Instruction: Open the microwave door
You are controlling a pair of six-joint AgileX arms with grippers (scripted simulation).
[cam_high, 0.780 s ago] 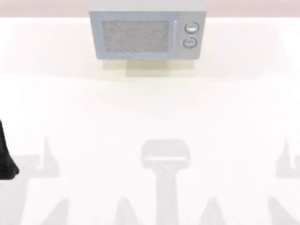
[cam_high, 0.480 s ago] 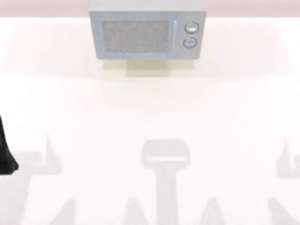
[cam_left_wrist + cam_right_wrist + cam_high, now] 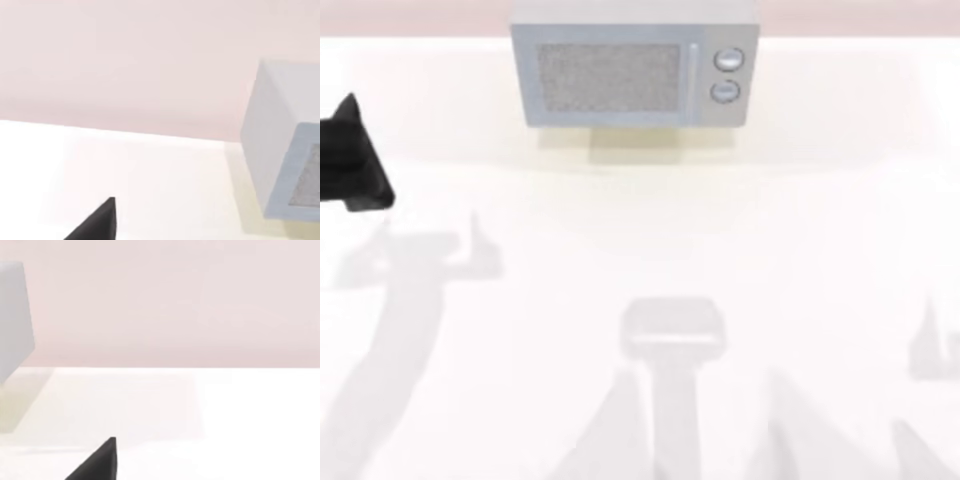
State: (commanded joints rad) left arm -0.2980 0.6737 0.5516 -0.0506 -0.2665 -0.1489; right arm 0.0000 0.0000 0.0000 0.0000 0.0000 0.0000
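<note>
Top view: you have the microwave [image 3: 634, 62] at the table's far edge, centre, its microwave door [image 3: 608, 78] flush shut; the left gripper [image 3: 355, 160] sits at the left edge, well apart, finger state not discernible. Left wrist view: only the oven's side and door corner show, so a misaimed approach could shove the box. Right wrist view: the right gripper, parked, shows one dark fingertip [image 3: 100, 462].

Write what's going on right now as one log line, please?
left gripper: at table's left edge, far from microwave | microwave door: shut, untouched | right arm: outside top view
</note>
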